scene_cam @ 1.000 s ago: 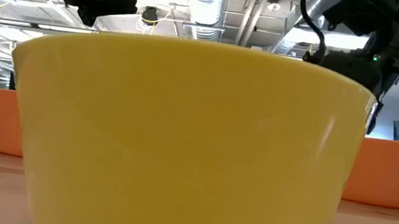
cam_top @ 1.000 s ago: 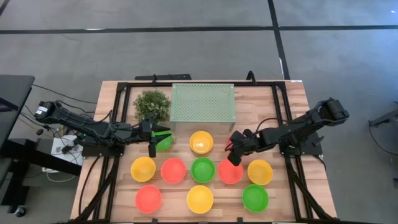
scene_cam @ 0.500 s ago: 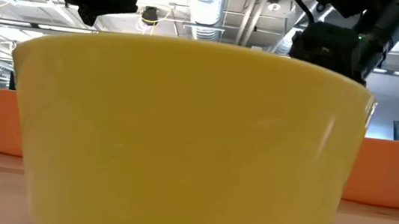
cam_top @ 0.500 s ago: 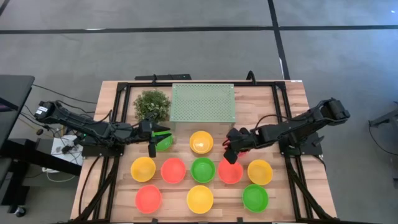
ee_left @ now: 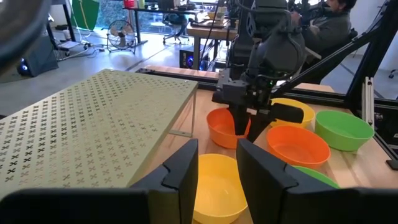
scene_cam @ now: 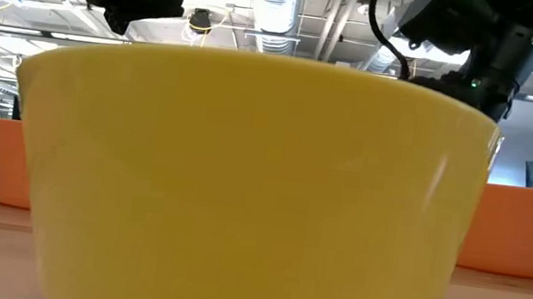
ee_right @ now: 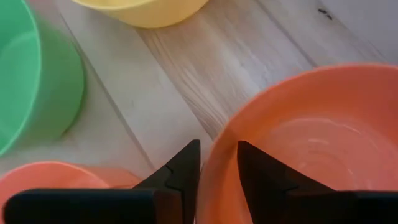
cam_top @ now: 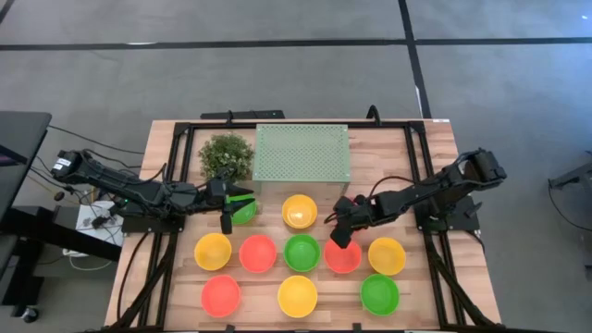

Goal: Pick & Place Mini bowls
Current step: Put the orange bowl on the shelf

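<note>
Several mini bowls in green, yellow and red-orange stand on the wooden table. My right gripper (cam_top: 339, 239) (ee_right: 217, 146) points steeply down at the near-left rim of a red-orange bowl (cam_top: 345, 259) (ee_right: 311, 143). It is open, one finger inside the rim and one outside; no touch shows. My left gripper (cam_top: 228, 209) (ee_left: 217, 152) waits open, nearly level, over a green bowl (cam_top: 246, 214) at the left. Nothing shows between its fingers.
A pale green perforated tray (cam_top: 302, 153) and a bushy plant (cam_top: 227, 155) stand at the far side. A yellow bowl (cam_top: 299, 211) sits between the two grippers, a green one (cam_top: 302, 252) just left of the red-orange bowl. The low view is filled by a near yellow bowl (scene_cam: 242, 187).
My right gripper has gone a little toward the table's left edge and down, onto the near-left rim of the red-orange bowl. The bowls have stayed where they were.
</note>
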`<state>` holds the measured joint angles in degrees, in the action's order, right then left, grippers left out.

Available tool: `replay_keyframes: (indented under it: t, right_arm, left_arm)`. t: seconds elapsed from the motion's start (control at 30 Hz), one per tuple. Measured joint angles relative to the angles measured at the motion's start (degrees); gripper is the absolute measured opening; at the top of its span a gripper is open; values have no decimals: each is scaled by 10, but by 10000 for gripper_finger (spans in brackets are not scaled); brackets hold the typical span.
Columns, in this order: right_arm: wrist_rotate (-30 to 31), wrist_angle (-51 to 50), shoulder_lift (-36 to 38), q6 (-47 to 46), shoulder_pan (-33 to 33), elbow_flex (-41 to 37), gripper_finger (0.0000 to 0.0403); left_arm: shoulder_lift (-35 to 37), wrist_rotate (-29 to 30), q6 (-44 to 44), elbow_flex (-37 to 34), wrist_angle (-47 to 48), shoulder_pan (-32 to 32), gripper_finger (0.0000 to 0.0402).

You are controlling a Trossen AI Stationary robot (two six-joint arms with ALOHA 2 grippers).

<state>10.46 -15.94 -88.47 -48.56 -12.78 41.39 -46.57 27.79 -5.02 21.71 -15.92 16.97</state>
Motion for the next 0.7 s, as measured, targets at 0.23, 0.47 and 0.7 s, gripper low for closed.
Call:
replay_keyframes:
  t: [0.23,0.47,0.7]
  right_arm:
    - [1,-2,25,11,1,0,19]
    - [-39,-1,75,16,-15,0,14]
    - [-42,69,175,111,-23,0,7]
  left_arm:
    - [0,0,0,0,0,0,111]
    - [0,0,0,0,0,0,111]
    - [0,0,0,0,0,0,111]
